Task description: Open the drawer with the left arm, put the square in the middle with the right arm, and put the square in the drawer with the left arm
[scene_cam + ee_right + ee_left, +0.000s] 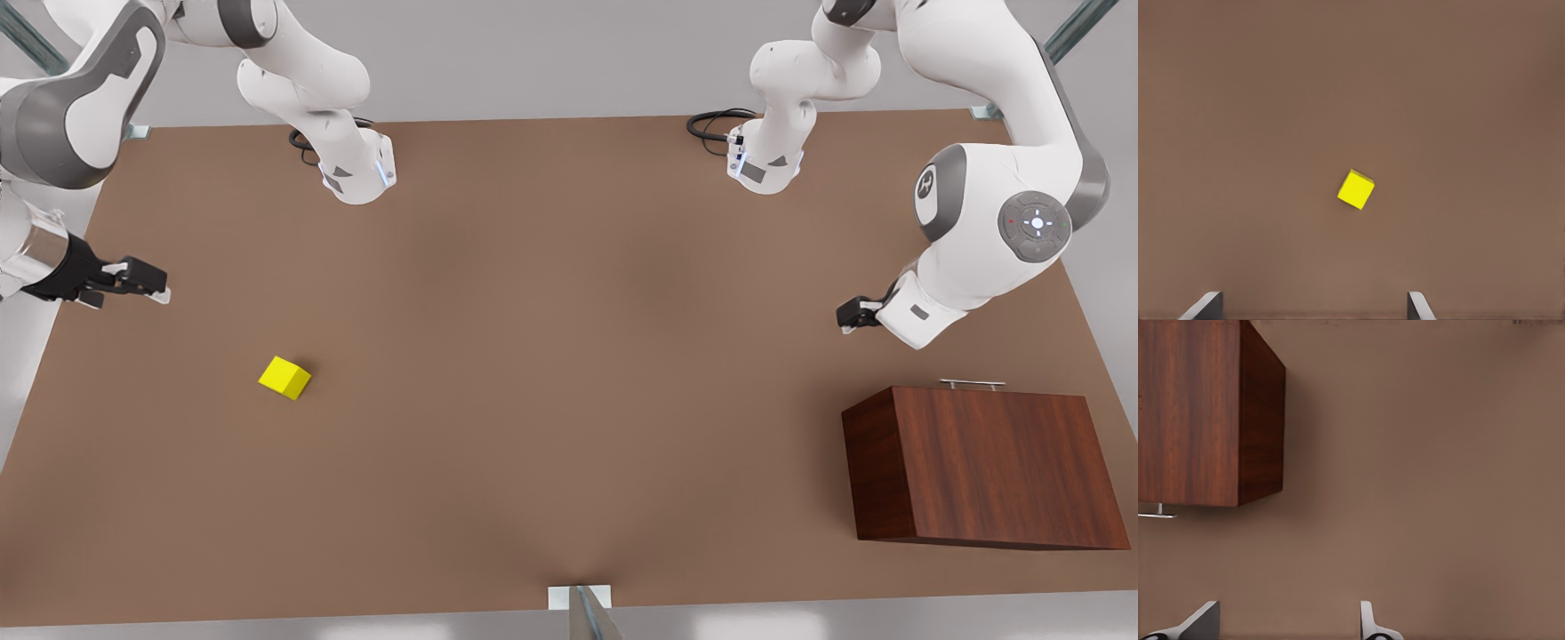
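The square is a small yellow cube lying on the brown table toward the front view's left, also seen as the square in the right wrist view. My right gripper hovers up and to the left of it, apart from it; the right gripper is open and empty. The drawer cabinet stands at the front view's right with its silver handle close against the box, drawer shut. My left gripper hangs above the table beside it. Facing bare tabletop, with the cabinet and handle off to the left in its view, the left gripper is open.
Both arm bases stand at the table's far edge with black cables beside them. A metal bracket sits at the middle of the near edge. Bare tabletop stretches between the square and the cabinet.
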`<state>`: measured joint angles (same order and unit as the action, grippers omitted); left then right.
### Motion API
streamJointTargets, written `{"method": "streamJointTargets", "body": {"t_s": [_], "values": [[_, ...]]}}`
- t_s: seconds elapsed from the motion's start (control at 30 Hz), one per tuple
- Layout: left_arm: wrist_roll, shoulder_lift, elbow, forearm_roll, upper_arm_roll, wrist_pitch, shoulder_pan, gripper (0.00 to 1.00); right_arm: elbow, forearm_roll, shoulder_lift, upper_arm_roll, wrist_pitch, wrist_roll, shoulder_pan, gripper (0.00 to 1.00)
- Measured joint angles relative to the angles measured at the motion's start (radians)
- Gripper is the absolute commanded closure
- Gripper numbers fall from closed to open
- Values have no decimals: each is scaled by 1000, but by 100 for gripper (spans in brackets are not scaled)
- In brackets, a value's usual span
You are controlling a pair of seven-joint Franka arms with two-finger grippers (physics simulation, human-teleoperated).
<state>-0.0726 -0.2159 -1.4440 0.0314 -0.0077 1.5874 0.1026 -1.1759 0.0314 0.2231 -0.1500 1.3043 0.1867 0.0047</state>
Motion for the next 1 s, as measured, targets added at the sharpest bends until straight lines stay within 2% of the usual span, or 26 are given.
{"method": "streamJointTargets", "body": {"t_s": [0.17,0.3,0.4,0.63,0.77,1.0], "values": [[-36,4,-12,1,17,9,2,0,-46,-2,25,5,1,15,-23,0],[-146,133,-260,1,69,113,-3,0,-201,0,23,8,40,38,11,0],[-259,229,-467,1,107,246,-9,0,-430,5,-41,16,166,79,37,0],[-532,313,-775,3,219,598,-7,0,-671,8,-49,17,454,266,48,0],[-675,321,-884,3,259,785,-4,0,-714,-2,2,16,594,414,45,0],[-923,310,-977,2,289,1007,1,0,-857,-8,87,15,858,702,16,0]]}}
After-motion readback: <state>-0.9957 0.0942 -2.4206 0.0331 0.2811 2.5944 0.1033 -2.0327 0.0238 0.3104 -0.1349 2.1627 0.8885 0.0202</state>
